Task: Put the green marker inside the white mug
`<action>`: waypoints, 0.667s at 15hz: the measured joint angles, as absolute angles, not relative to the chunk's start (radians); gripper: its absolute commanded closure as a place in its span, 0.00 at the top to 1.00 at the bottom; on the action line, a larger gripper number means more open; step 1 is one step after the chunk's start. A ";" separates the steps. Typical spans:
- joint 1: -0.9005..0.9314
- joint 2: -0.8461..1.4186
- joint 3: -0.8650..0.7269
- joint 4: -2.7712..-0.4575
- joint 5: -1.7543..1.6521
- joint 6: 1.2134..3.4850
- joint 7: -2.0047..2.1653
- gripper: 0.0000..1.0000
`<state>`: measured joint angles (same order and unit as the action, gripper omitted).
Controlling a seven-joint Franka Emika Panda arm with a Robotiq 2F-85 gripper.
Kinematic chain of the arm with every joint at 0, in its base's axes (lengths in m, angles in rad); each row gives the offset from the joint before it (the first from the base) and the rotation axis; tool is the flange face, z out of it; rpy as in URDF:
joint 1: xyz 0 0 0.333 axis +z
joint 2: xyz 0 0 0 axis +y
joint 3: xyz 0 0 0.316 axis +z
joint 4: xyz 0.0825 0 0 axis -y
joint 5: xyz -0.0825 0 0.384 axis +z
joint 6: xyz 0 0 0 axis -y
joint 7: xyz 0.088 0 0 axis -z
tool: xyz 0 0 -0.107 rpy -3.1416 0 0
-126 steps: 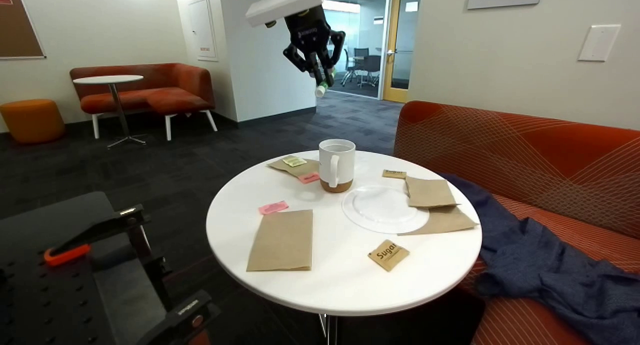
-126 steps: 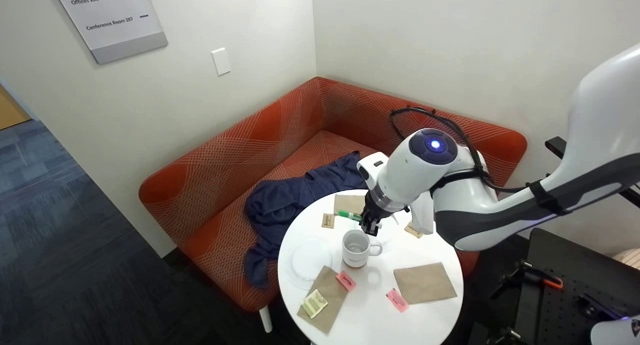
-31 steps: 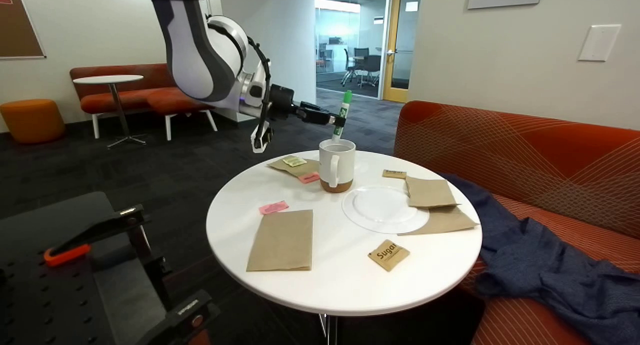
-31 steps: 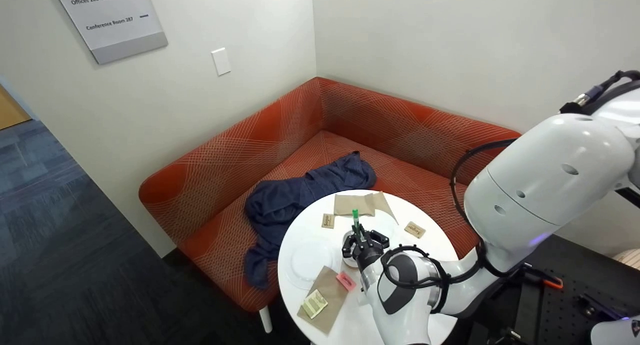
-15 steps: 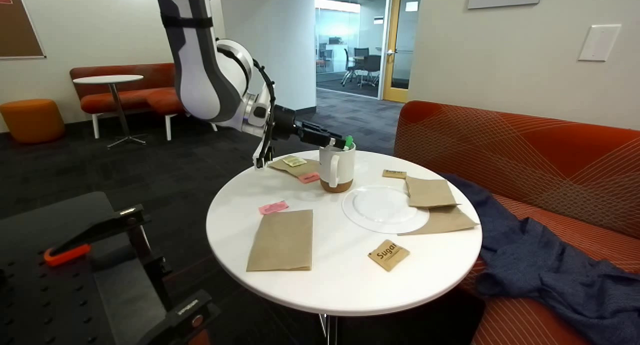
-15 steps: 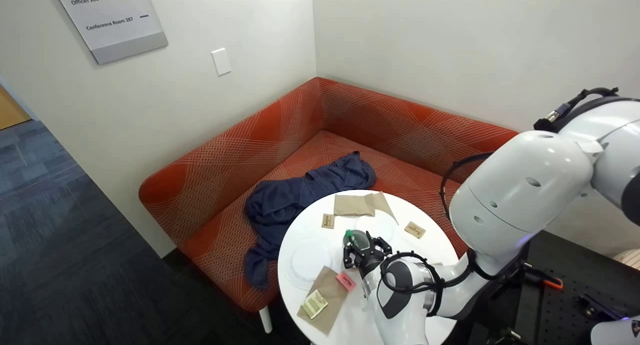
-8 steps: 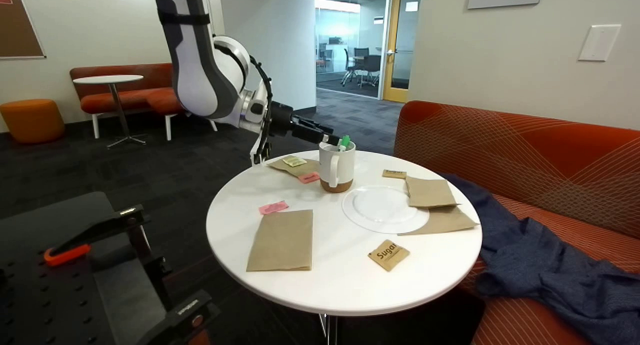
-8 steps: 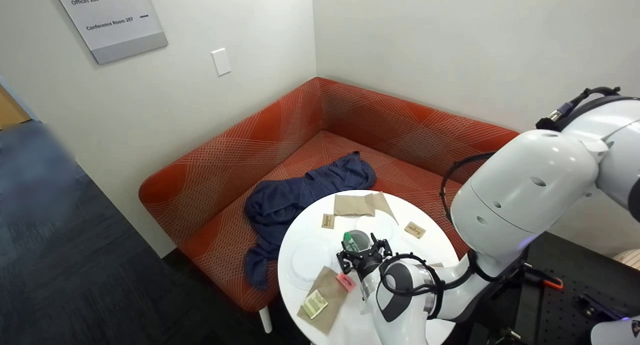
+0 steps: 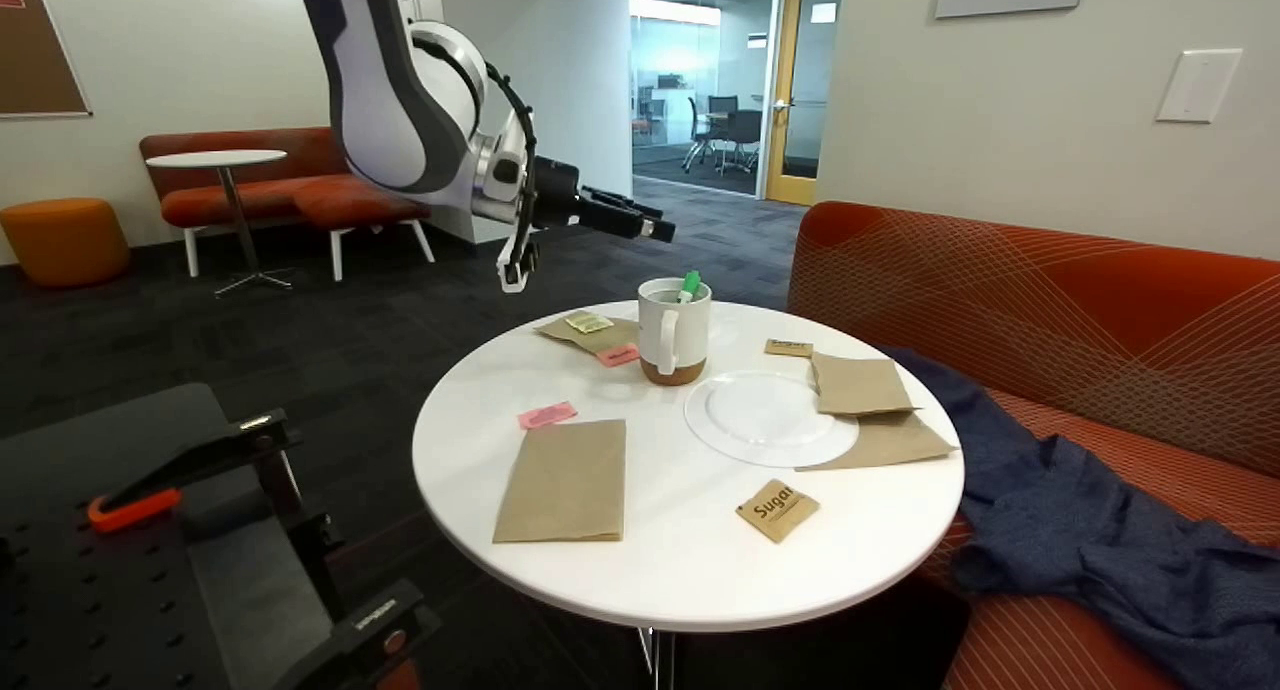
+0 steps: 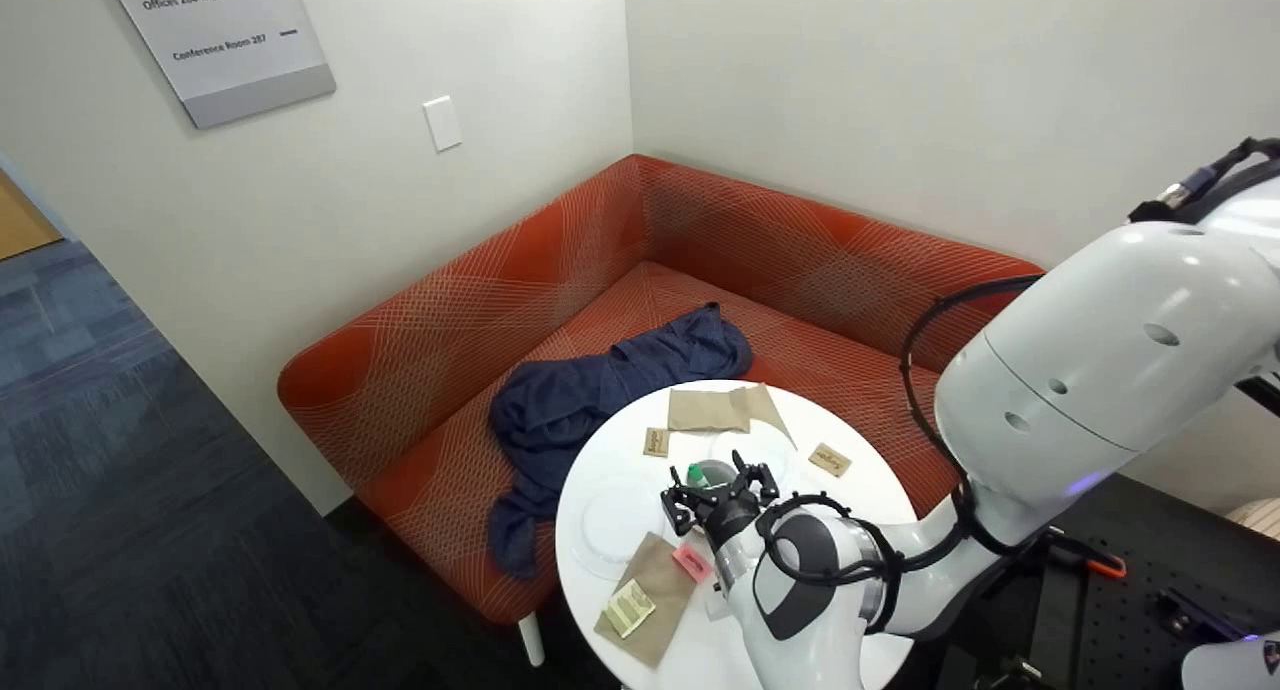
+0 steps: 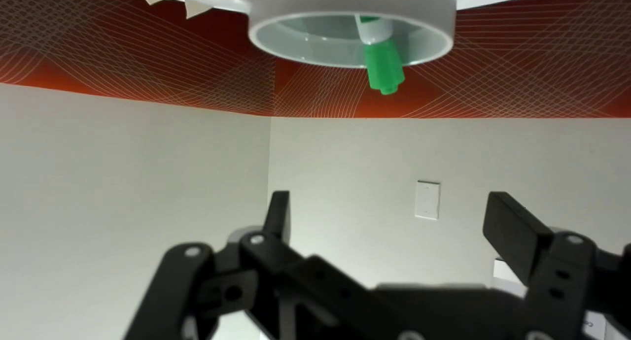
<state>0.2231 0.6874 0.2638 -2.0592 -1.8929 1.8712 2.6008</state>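
The white mug (image 9: 652, 332) with a cork-coloured base stands upright on the round table. Inside it leans the green marker (image 9: 689, 287), its green cap sticking up past the rim. In the wrist view the marker (image 11: 383, 66) rests against the side of the mug's (image 11: 345, 0) mouth. My gripper (image 9: 656, 222) hangs above the mug, apart from both mug and marker. Its jaws are wide open in the wrist view, with only wall between the gripper's (image 11: 388, 207) fingertips. In an exterior view the gripper (image 10: 708, 478) hides part of the mug.
A clear plate (image 9: 770, 420) lies beside the mug on the white table (image 9: 690, 560). Around it are brown napkins (image 9: 562, 482), a sugar packet (image 9: 778, 510) and pink packets (image 9: 547, 415). A red couch (image 9: 1050, 310) with a dark blue cloth (image 10: 590, 400) borders the table.
The marker, earlier gripped flat and then upright above the mug, went down into it. My gripper opened, let go of the marker, and rose back away from the mug.
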 measured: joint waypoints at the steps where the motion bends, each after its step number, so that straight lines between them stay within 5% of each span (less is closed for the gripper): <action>1: 0.223 0.666 0.268 -2.072 -1.885 1.871 2.601 1.00; 10: 0.224 0.408 0.307 -2.181 -1.768 1.876 2.509 1.00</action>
<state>0.2236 0.4083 0.3073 -2.1807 -1.7679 1.8760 2.5089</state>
